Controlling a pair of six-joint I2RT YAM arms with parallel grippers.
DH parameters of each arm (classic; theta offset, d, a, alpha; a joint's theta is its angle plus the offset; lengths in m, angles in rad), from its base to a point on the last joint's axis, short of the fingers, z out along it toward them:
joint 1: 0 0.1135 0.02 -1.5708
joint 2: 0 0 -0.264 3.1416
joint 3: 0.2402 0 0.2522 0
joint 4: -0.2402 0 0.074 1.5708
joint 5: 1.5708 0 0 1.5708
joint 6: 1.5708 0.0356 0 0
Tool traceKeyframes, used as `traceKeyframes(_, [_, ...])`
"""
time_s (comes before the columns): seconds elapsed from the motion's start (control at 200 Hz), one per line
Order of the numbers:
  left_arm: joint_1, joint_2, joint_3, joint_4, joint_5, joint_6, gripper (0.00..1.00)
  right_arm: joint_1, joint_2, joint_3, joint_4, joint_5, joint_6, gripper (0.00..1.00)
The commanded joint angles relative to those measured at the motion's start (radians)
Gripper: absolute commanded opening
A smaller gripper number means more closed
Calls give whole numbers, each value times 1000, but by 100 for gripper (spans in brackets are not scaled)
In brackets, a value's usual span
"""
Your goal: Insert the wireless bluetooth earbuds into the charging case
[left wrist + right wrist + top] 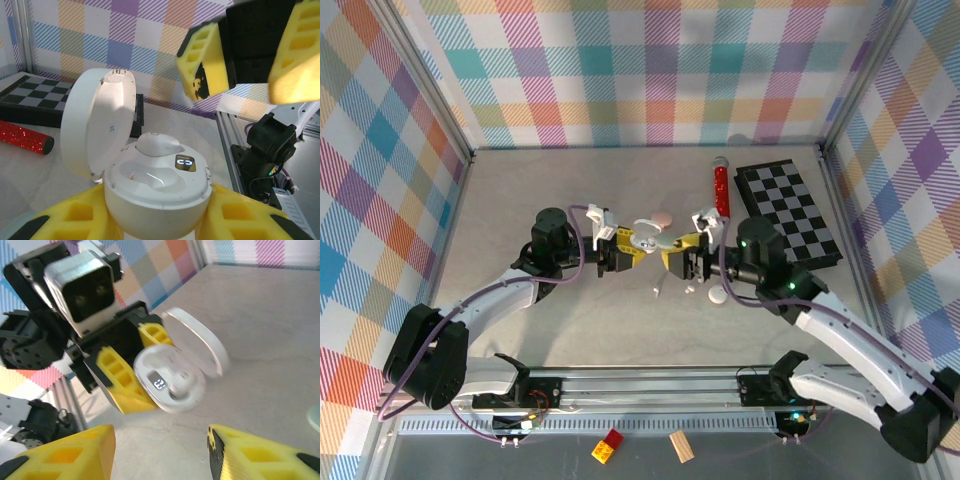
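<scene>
My left gripper (636,246) is shut on an open white charging case (157,192), lid (97,127) swung up and small display (184,162) lit. One white earbud (156,144) sits in the case's far slot; the near slot (147,175) is bare. My right gripper (160,436) faces the case from a short way off, open, with nothing between its yellow fingers (70,455). The same case (170,380) hangs in the left gripper's fingers ahead of it. Two tiny white pieces (658,290) (688,290) lie on the table below the grippers.
A pink rounded piece (661,217) lies just behind the case and a white round one (717,296) under the right arm. A red glitter stick (720,185) and a chessboard (788,210) are at the back right. Small blocks (609,447) lie beyond the front rail.
</scene>
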Motion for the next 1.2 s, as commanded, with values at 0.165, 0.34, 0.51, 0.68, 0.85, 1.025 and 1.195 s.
traceKeyframes(0.165, [7,-14,8,55,12,-10,33,-149,-124,-220,65,71,183,60])
traceKeyframes(0.34, [8,-21,11,53,14,-15,33,-177,40,-196,-34,105,319,62])
traceKeyframes(0.51, [16,-16,1,65,7,-16,33,-174,222,-174,-113,143,496,61])
traceKeyframes(0.68, [22,-15,-3,80,2,-29,33,-105,324,-193,-53,156,623,60])
traceKeyframes(0.85, [27,-9,-1,84,3,-31,33,-88,400,-197,-34,181,668,57])
traceKeyframes(1.025, [29,-7,3,88,8,-38,33,-88,474,-176,3,177,668,55])
traceKeyframes(1.195, [29,-12,3,80,8,-37,33,-87,535,-149,33,155,669,54])
